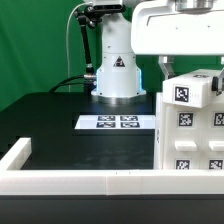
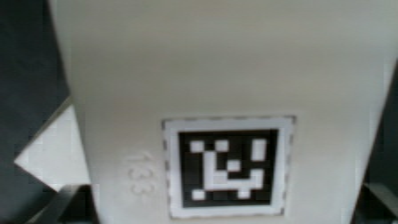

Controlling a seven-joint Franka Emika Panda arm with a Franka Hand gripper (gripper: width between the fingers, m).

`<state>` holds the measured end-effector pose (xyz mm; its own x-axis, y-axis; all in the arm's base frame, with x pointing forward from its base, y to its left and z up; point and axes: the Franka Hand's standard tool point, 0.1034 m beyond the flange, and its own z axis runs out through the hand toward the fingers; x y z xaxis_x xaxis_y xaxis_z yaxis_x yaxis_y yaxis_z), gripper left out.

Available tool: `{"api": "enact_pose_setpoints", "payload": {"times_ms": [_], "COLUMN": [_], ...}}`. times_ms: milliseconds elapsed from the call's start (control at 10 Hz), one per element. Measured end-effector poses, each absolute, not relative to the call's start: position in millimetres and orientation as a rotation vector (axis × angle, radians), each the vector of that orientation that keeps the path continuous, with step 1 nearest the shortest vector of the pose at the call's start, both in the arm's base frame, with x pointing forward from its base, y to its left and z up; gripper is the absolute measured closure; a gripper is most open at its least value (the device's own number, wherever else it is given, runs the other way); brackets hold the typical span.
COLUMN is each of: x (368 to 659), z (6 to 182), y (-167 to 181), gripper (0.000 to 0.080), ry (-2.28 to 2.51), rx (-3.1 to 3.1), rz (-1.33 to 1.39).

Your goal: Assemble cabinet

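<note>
Your gripper (image 1: 166, 70) hangs over the cabinet (image 1: 192, 125) at the exterior view's right desk (image 1: 60, 115) edge; it grips the top block. Next, set the block straight on the cabinet and let go.

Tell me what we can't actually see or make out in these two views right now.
- Cabinet: its right side is cut off by the exterior view's edge; its bottom is hidden behind the white rail.
- Wrist view: one white tagged face nearly fills it, blurred; most of the table is hidden.
</note>
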<state>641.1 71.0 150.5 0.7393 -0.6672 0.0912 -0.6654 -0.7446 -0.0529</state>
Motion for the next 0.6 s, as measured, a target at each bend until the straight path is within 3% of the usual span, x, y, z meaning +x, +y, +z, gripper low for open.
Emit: {"api": "enact_pose_setpoints", "payload": {"times_ms": [600], "x": [629], "z": [149.2], "y": [66], "gripper": [0.0235], "ry": [1.752], "rx": [-2.577], "rz": [-0.146]}}
